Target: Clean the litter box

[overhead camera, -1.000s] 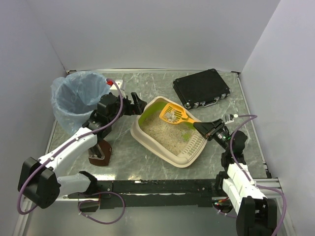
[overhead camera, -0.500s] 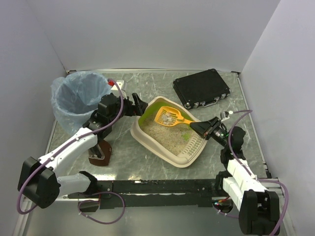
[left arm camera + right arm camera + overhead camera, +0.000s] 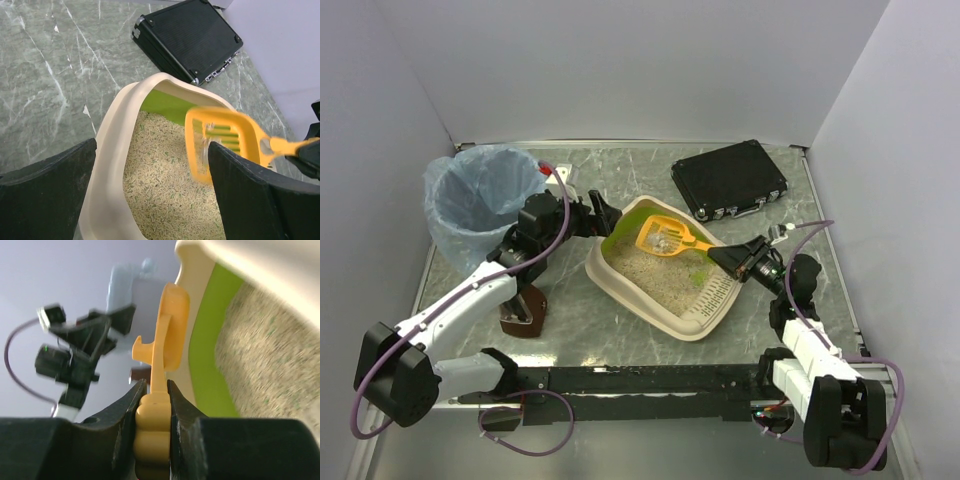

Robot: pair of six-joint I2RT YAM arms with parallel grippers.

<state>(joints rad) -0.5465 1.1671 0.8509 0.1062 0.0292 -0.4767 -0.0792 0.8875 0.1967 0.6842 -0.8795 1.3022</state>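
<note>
The beige litter box (image 3: 682, 324) with a lime-green inner wall and sandy granules sits mid-table. My right gripper (image 3: 732, 260) is shut on the handle of an orange slotted scoop (image 3: 666, 236). It holds the scoop above the litter at the box's far end, with pale clumps in it. In the right wrist view the fingers clamp the handle (image 3: 153, 415). My left gripper (image 3: 603, 218) is open at the box's far-left corner. In the left wrist view (image 3: 150, 200) its fingers straddle the rim (image 3: 111, 145), and the scoop (image 3: 220, 142) is blurred.
A round bin with a blue bag (image 3: 475, 200) stands at the far left, behind the left arm. A black case (image 3: 730, 178) lies at the far right and shows in the left wrist view (image 3: 187, 37). A brown object (image 3: 525, 310) lies under the left arm.
My right gripper has shifted the scoop slightly left over the litter. The left arm has barely moved.
</note>
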